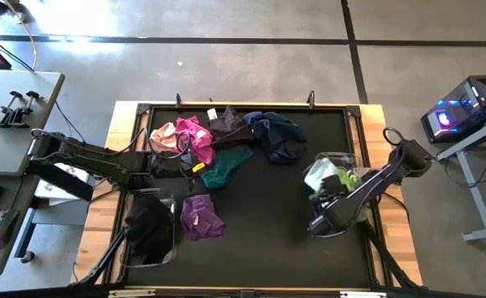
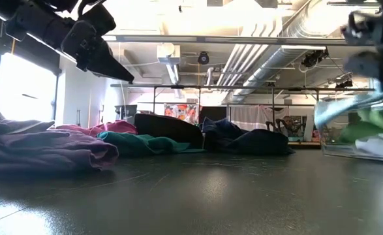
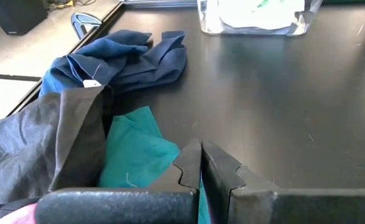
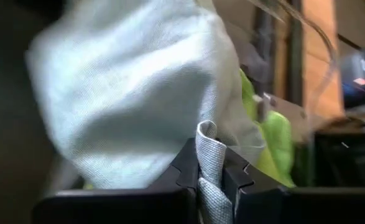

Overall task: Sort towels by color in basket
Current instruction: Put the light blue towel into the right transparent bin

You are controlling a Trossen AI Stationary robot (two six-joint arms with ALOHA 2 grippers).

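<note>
A: Where did things stand with the right tool point(image 4: 210, 177)?

B: It was clenched on a fold of the pale mint towel point(image 4: 132, 93), held over the clear basket point(image 1: 335, 159) at the right side of the surface point(image 1: 292, 223). That basket already had a lime towel point(image 4: 275, 140) and something white in it.

A: And the left tool point(image 3: 201, 168)?

B: Its fingers were pressed together with nothing between them, hanging over the pile at the far left, just above the teal towel point(image 3: 135, 149).

A: What could have gone wrong?

B: My guess: the mint cloth was pinched by only a small fold, so it might slip free early, or drape over the basket's rim and drag out when the arm pulled away. The left arm sat very near tangled cloths, so a grab there could lift two colours at once.

A: How many of each?

B: Two baskets: the clear one on the right, and a second basket point(image 1: 147, 228) at the near left holding dark cloth. Loose on the surface I counted six towels: one pink point(image 1: 165, 135), one magenta point(image 1: 194, 132), one black or dark grey point(image 1: 228, 126), one navy point(image 1: 277, 132), the teal one, and one purple point(image 1: 199, 217) lying apart nearer the front. In the right basket, three: mint, lime, white. I couldn't tell how many dark pieces were in the left basket
</note>
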